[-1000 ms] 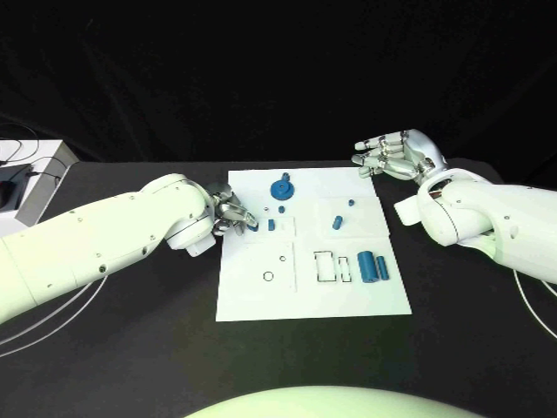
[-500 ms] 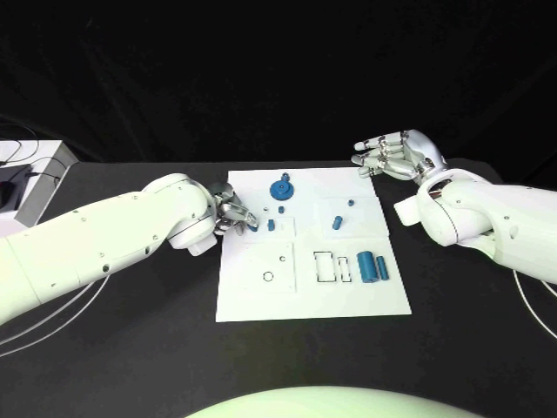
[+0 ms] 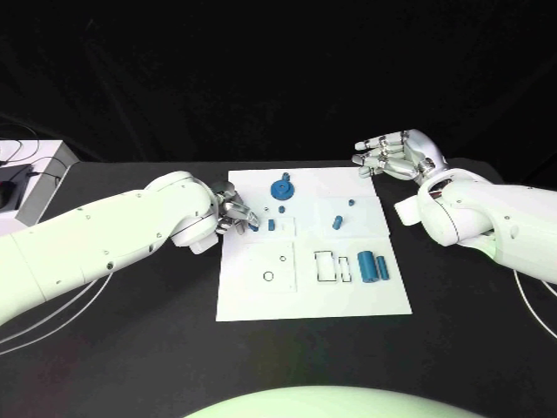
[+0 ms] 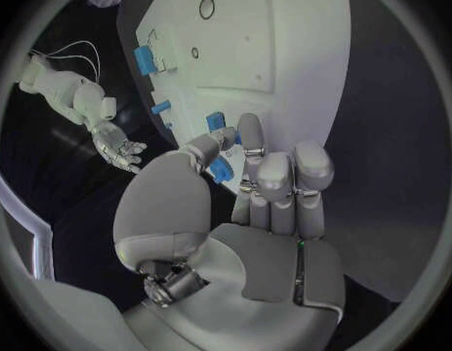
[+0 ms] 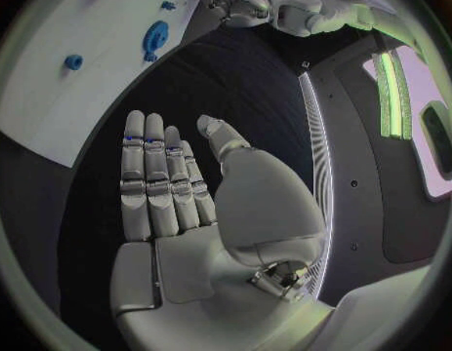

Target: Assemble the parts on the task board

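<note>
Nearby, a mouse [image 3: 0, 195] sits beside the task board [image 3: 310, 287].

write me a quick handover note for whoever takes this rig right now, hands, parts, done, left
Left hand: at the task board's left edge, pinching a small blue part.
Right hand: open, holding nothing, over the table beyond the board's far right corner.
On the board: blue gear piece near the far edge, a small part mid-board, two blue cylinders at the right.
Done: cannot tell what is seated.
Left: place the pinched part, then the rest.
</note>
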